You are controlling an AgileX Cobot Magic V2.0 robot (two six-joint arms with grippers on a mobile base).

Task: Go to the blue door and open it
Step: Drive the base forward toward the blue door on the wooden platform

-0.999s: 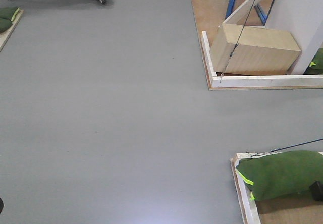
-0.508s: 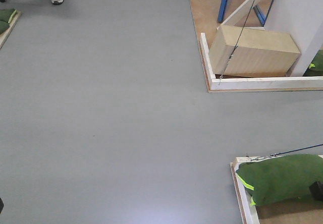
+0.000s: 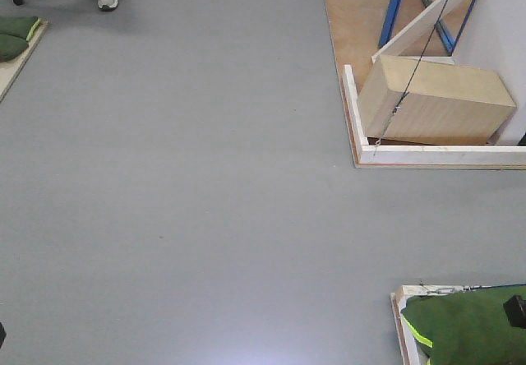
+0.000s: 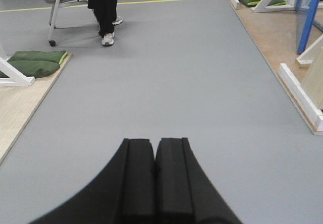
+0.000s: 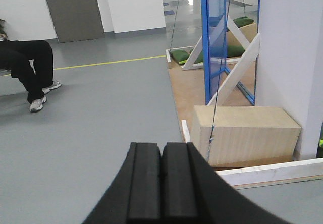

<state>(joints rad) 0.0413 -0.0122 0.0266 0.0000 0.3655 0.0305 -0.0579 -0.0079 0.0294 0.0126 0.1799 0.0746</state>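
Looking down from the front camera, it's wide grey floor (image 3: 181, 184) and little else. A pale wooden box (image 3: 440, 102) is tucked inside a white-edged corner at upper right, and a green sandbag (image 3: 468, 328) lies at the bottom right edge.

Over to the right wrist view, and there's the blue door (image 5: 215, 37): tall, glossy and upright, well ahead, beyond the box and just left of the white wall (image 5: 287, 42). A white brace (image 5: 234, 70) slants down by its lower part (no handle can be made out from this angle).

Right hand (image 5: 162, 151) sits low in the picture, fingers pressed together, clenched on nothing. Left hand (image 4: 155, 148), same story: pads touching, nothing between them, pointed along open floor. A seated person (image 4: 98, 2) in dark trousers is far ahead on the left, with another sandbag (image 4: 35, 65) on a wooden platform nearby. Both hands are well apart from the door.
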